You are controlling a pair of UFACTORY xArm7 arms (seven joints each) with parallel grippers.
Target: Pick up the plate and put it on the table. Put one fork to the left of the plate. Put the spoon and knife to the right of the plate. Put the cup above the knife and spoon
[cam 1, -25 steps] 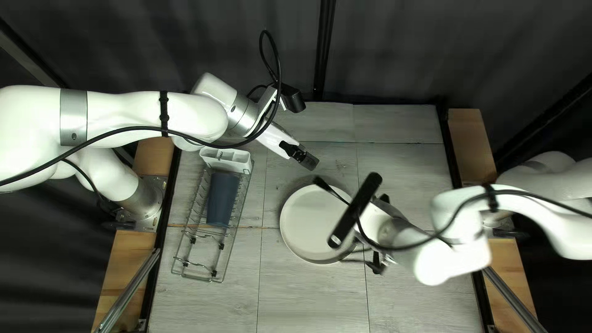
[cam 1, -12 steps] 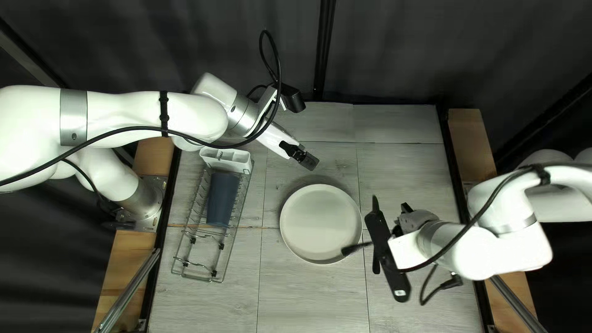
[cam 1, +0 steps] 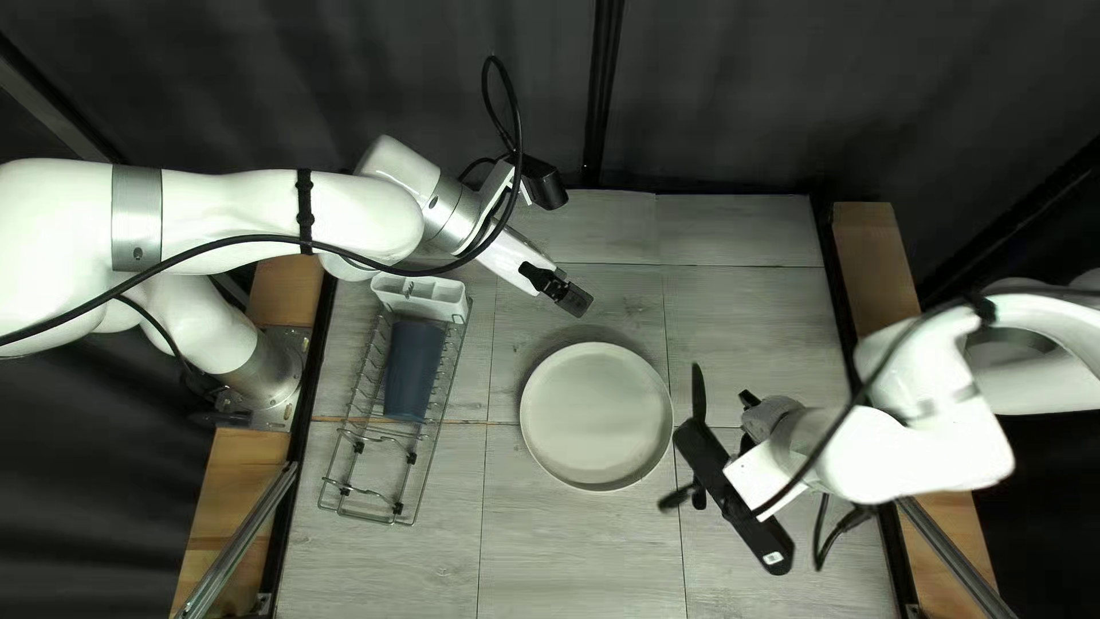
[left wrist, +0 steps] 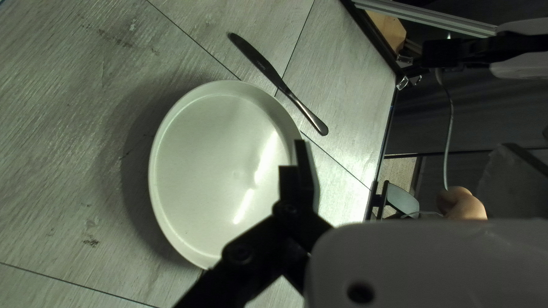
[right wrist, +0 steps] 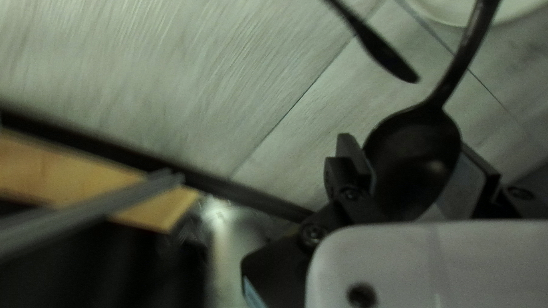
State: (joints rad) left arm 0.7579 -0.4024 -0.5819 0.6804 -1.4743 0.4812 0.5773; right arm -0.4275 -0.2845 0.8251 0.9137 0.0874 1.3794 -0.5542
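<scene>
The white plate (cam 1: 595,415) lies flat mid-table, also under my left gripper in the left wrist view (left wrist: 222,171). A dark knife (cam 1: 698,394) lies on the table just right of the plate (left wrist: 278,83). My right gripper (cam 1: 706,492) hovers low near the knife's near end, shut on the bowl of a dark spoon (right wrist: 458,64), whose handle points toward the plate. My left gripper (cam 1: 571,297) hangs open and empty beyond the plate's far edge; only one finger (left wrist: 299,167) shows. A dark blue cup (cam 1: 412,368) lies in the wire rack.
The wire dish rack (cam 1: 369,490) stands at the left of the table, with a white cutlery holder (cam 1: 421,297) at its far end. Wooden strips and metal rails run along both table sides. Bare tabletop lies right of the knife (cam 1: 765,344).
My right arm has swung off the plate to its right and toward the near edge, carrying the spoon. The left arm, plate and cup have not moved.
</scene>
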